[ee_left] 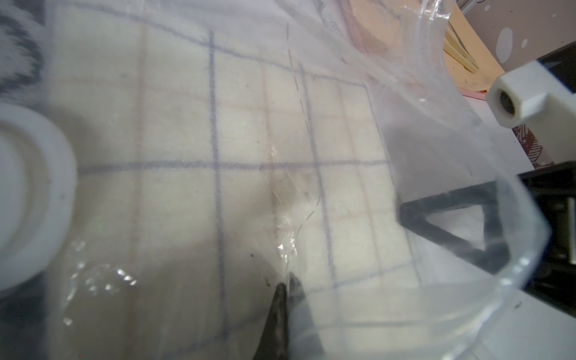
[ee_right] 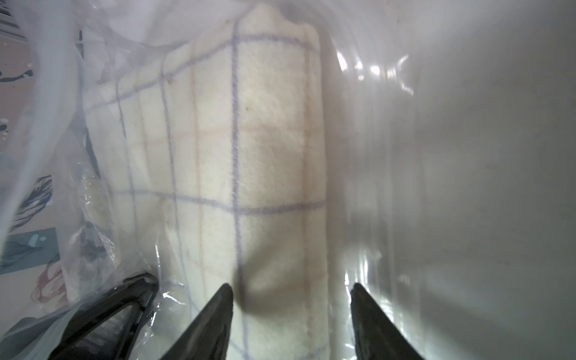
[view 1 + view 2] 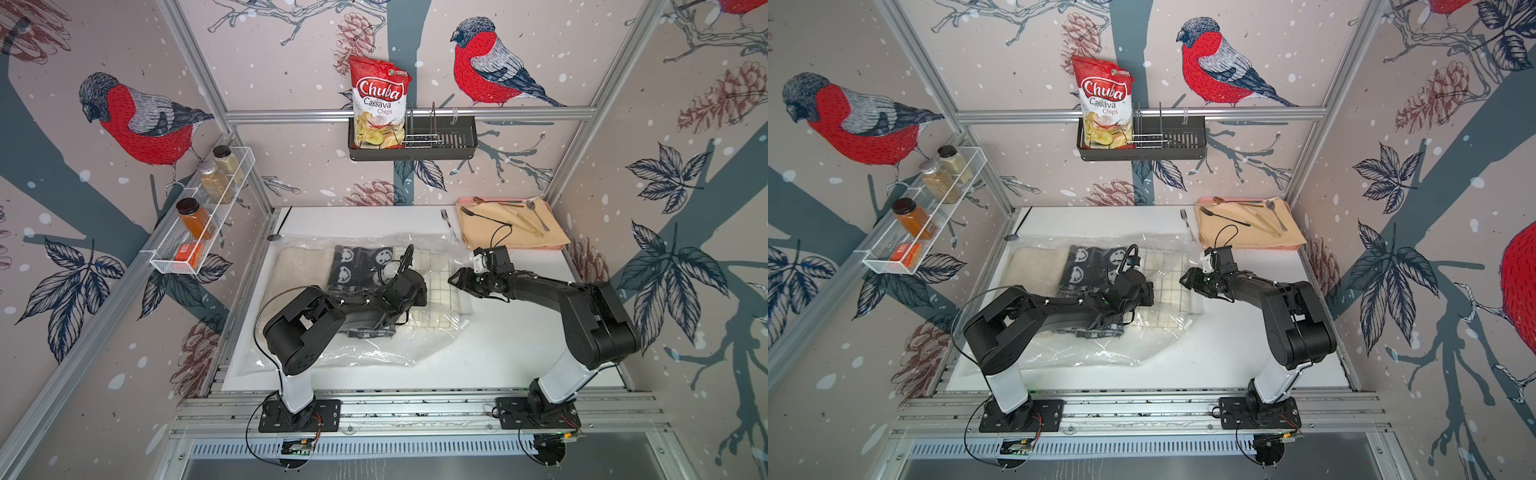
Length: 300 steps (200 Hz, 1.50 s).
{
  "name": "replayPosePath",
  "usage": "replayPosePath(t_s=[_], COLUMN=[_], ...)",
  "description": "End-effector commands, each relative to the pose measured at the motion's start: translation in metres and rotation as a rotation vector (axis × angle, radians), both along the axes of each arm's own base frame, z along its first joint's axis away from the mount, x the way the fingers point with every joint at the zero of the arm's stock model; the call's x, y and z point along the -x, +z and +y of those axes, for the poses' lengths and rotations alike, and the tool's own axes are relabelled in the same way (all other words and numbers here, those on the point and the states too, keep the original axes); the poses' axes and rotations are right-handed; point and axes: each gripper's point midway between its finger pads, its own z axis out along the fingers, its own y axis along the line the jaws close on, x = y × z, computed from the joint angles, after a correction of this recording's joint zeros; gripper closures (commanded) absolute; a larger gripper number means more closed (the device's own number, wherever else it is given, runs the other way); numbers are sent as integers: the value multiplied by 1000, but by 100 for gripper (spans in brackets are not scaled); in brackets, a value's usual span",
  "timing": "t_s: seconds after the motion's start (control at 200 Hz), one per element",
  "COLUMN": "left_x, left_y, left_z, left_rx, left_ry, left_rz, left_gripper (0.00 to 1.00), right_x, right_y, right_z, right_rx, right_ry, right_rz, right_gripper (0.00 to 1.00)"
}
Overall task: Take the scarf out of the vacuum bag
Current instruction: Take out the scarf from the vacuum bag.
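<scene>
Vacuum bag (image 3: 365,353) lies crosswise, mouth rightward; left pincer (image 1: 288,280) pinches it, right pincer (image 2: 292,285) parted.

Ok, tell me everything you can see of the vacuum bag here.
The vacuum bag is large, clear, crinkly plastic lying flat on the white table, with a white round valve cap on top. Inside, side by side, lie a beige cloth, a dark patterned cloth and a cream checked cloth. The left gripper, shut, pinches its upper film; the right gripper, open, sits at its open end by the checked cloth.
</scene>
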Motion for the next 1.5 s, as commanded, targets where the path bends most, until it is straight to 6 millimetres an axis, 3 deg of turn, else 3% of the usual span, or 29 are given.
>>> replayPosePath(t_s=[0.0, 0.655, 0.745, 0.77, 0.911, 0.961, 1.191, 1.236, 1.251, 1.336, 1.496], left_x=[1, -1, -1, -1, -3, -4, -12, -9, -14, -19, -24], left_y=[-1, -25, -26, -27, -25, -24, -1, -5, 5, 14, 15], left_z=[-3, -12, -13, -13, -13, -12, -4, 2, -2, -1, 4], left_rx=[35, 17, 20, 19, 9, 7, -50, -87, -80, -131, -223], left_ry=[-8, -40, -40, -40, -36, -34, 3, 13, 17, 43, 87], left_rz=[14, 59, 61, 61, 52, 47, 9, 19, 2, -22, -37], left_gripper=[100, 100, 100, 100, 100, 100, 100, 100, 100, 100, 100], right_x=[-2, 14, 16, 16, 13, 10, 2, 1, 0, -2, -6], right_y=[-1, -19, -17, -15, -5, -5, -2, 0, 1, 2, 3], right_z=[8, 45, 49, 49, 46, 43, 30, 28, 27, 24, 13], right_rx=[-50, -366, -401, -410, -418, -393, -112, -63, -49, 28, 169], right_ry=[24, 122, 130, 132, 131, 120, 102, 100, 99, 95, 64], right_rz=[-20, 73, 76, 73, 48, 37, -21, -32, -34, -36, -32], right_gripper=[39, 41, 51, 61, 91, 100, 100, 100, 100, 100, 100])
